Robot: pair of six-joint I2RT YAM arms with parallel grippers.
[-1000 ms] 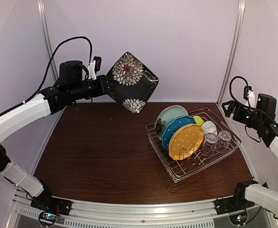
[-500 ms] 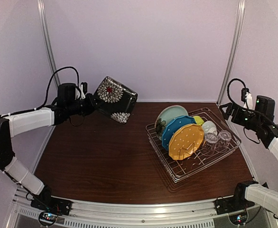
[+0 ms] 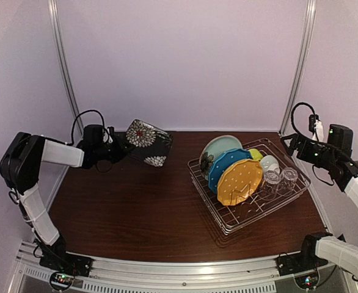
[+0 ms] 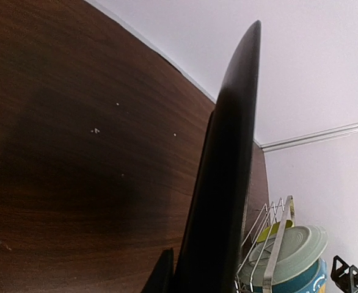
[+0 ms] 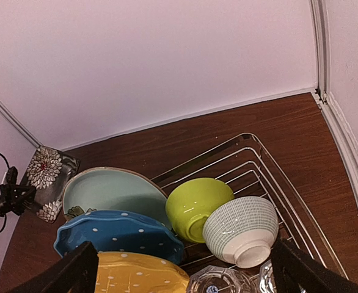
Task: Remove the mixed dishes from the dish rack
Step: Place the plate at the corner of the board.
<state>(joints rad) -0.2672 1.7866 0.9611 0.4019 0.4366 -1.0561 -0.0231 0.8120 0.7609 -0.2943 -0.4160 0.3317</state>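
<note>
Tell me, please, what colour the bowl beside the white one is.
Yellow-green bowl; right wrist view shows it best.

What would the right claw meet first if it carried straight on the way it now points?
Most likely the green bowl or the white bowl beside it in the rack; the open right claw points at both, and depth is too unclear to say which.

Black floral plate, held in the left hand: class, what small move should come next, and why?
Probably lower the black floral plate the last bit and lay it flat on the table. The left hand grips it by one edge, tilted, low over bare wood at the far left, well apart from the dish rack. Whether it already touches the wood I cannot tell.
</note>
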